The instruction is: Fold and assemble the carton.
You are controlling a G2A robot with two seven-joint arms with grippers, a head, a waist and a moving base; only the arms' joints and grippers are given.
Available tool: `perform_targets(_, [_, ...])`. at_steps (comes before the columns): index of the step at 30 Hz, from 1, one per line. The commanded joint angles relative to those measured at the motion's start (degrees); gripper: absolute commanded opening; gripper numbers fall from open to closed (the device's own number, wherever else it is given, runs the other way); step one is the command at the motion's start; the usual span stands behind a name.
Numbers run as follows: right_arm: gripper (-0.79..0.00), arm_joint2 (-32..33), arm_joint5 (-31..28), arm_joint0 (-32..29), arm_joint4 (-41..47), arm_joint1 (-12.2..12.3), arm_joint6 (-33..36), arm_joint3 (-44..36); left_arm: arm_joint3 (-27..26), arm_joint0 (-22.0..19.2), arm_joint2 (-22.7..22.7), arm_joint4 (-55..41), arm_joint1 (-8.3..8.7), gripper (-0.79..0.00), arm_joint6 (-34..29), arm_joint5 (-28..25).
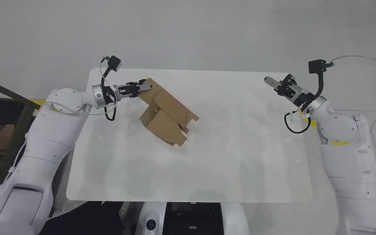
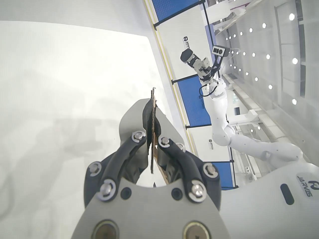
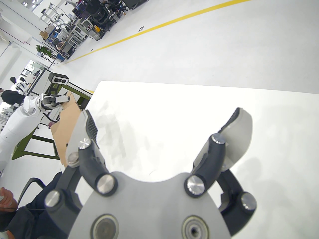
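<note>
Clamping a far flap of the half-folded carton [image 1: 167, 114], left gripper [image 1: 143, 88] likely needs the spread-fingered, empty right gripper [image 1: 275, 82] brought across next

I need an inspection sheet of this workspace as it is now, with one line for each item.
Surface: white table, no stains seen.
Job's things: brown cardboard carton, partly folded, on the table's left half.
Clutter: nothing seen.
Grippers: left gripper shut on a carton edge; right gripper open, holding nothing, over the table's far right corner.
Cables: black cable loops at each wrist, apart from the carton.
Surroundings: green frame beside the table; yellow floor line.
</note>
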Motion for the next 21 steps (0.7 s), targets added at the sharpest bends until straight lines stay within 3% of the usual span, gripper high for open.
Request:
perform_targets(1, [0.0, 0.0, 0.02, 0.0, 0.0, 0.0, 0.0, 0.0, -1.42, 0.02, 0.75, 0.61, -0.27, -0.785, 0.14, 0.28])
perform_targets(9, [0.0, 0.0, 0.02, 0.0, 0.0, 0.0, 0.0, 0.0, -5.56, -0.39, 3.67, 1.49, -1.49, -0.785, 0.13, 1.9])
perform_targets(21, [0.0, 0.0, 0.02, 0.0, 0.0, 0.0, 0.0, 0.0, -6.24, -1.19, 5.75, 1.27, -2.48, -0.785, -0.53, 2.46])
